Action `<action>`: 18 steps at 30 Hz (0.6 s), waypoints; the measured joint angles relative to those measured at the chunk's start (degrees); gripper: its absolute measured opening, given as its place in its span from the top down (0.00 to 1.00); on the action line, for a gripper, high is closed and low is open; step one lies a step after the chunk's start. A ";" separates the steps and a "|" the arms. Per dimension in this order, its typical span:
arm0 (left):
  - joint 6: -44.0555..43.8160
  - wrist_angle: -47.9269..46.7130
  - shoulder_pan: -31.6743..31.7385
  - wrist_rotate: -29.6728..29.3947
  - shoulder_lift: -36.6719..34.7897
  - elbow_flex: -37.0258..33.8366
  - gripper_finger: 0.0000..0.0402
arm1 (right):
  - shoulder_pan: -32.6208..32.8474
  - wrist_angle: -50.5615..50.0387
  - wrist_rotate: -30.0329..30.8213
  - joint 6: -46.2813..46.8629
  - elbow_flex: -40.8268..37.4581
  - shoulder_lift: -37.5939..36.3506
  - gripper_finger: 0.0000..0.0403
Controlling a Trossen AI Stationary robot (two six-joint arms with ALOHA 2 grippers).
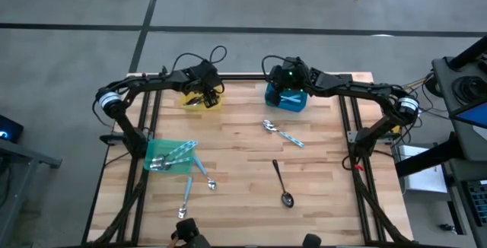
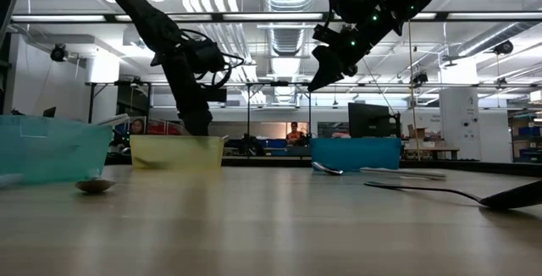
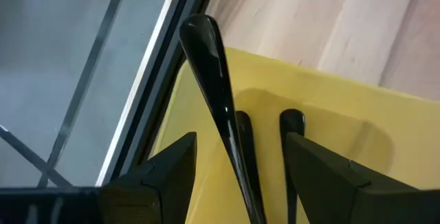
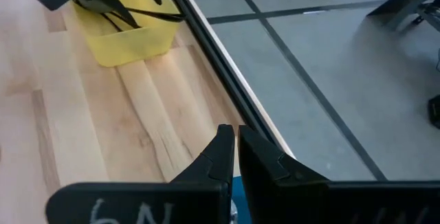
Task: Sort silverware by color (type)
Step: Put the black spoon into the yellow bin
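My left gripper is open and reaches down into the yellow bin at the table's far left. A black utensil runs between its fingers without clearly touching them. The utensil leans on the bin's rim with one end jutting past it. Two more dark handles lie in the bin. My right gripper is shut on nothing, hovering above the blue bin at the far middle. On the table lie a black spoon, a blue-handled spoon and two more blue-handled ones.
A green bin at the left holds several blue-handled spoons. The table's black frame rail runs just behind the yellow and blue bins. Bare wood stretches between the loose spoons in the middle of the table.
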 joint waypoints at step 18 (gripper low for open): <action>-1.85 0.56 0.74 -0.17 0.46 -1.17 0.55 | -0.22 -0.02 -0.02 0.01 -0.13 0.00 0.97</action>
